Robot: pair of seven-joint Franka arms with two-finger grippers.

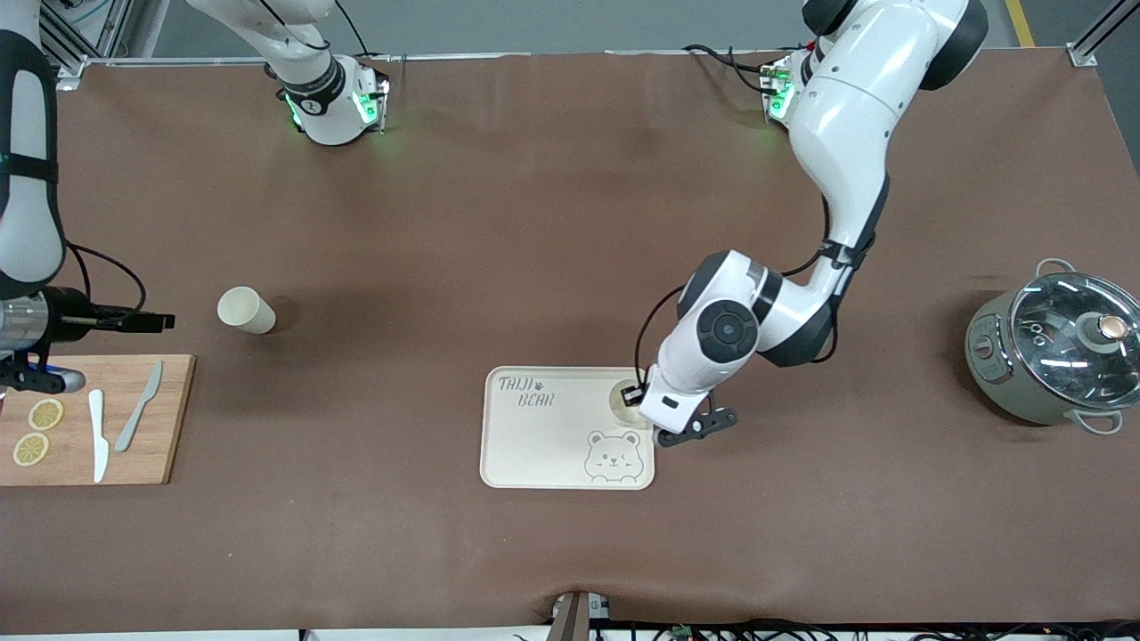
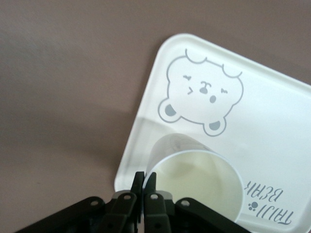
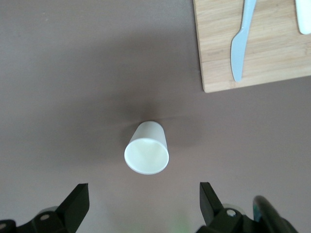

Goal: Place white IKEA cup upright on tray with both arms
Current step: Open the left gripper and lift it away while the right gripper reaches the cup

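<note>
The tray [image 1: 552, 445] lies nearest the camera, flat on the brown table [image 1: 570, 223], its bear drawing toward the camera. The wooden cutting board [image 1: 160, 445] sits at the right arm's end of the table with two knives [image 1: 138, 408] and lemon slices [image 1: 44, 414] on it. At the left arm's end stands a grey pot [image 1: 997, 374] with a glass lid.

One white cup [image 2: 194, 179] stands upright on the tray's corner farthest from the camera; the left gripper [image 2: 144, 187] has its fingers pressed together on that cup's rim. A second white cup [image 1: 245, 310] rests on the table near the cutting board, mouth up. The right gripper [image 3: 141, 204] hovers over it, fingers spread wide and holding nothing.
</note>
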